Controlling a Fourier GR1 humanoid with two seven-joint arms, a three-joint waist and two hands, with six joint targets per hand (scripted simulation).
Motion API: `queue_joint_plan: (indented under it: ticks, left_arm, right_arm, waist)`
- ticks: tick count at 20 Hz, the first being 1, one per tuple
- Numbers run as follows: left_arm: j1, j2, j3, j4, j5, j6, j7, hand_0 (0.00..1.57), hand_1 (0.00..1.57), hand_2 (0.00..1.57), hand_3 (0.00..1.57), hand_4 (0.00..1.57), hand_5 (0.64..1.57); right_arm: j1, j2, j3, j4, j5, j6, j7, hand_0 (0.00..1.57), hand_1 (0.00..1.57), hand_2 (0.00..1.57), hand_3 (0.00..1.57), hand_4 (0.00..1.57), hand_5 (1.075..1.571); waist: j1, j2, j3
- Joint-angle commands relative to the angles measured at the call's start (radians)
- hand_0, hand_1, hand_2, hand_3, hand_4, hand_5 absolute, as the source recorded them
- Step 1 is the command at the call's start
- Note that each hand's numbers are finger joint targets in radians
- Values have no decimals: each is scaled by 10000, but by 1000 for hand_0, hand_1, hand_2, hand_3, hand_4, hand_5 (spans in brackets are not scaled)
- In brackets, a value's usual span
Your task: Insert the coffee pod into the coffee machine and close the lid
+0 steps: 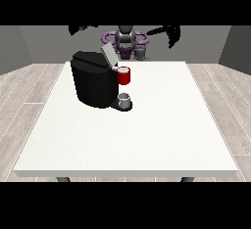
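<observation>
On the white table (147, 140) stand one black coffee machine (93, 83), its lid (109, 54) tilted up, one red pod holder (124, 76) and one grey cup (125, 99) beneath. No coffee pod can be made out. Both hands, at view's left (81, 27) and right (171, 33), hang raised; whether their fingers are released or clenched cannot be told. Wide bare tabletop lies frontward.

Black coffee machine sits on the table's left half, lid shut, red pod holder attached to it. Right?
Not quite. The front view shows the lid raised and tilted open, not shut. The rest holds: the black coffee machine sits on the left half of the table, with the red pod holder attached to it.
</observation>
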Motion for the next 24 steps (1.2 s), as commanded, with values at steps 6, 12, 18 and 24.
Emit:
queue_joint_plan:
  ticks: [6,12,18,24]
  left_arm:
    - [1048,-728,91,-1086,1212,-660,504,0,0,0,0,0,1571]
    - [2045,-763,-162,-2214,1658,-809,324,0,0,0,0,0,1571]
    - [3196,-1046,-1551,-3833,2606,-608,1166,0,0,0,0,112,1571]
    - [3856,-1052,-1300,-5069,2717,-334,1190,0,0,0,0,0,1571]
  right_arm:
    - [-625,-238,356,17,187,480,567,0,0,0,0,0,1571]
    - [-1005,40,611,428,684,339,-16,0,0,0,0,0,1571]
    - [-1878,-278,-39,1441,167,826,521,0,0,0,0,0,1571]
    - [-1776,-106,-264,2150,3,1110,-556,0,0,0,0,0,1571]
  waist:
    - [1108,-233,6]
    - [1365,575,8]
    - [1724,354,9]
    - [1542,1340,9]
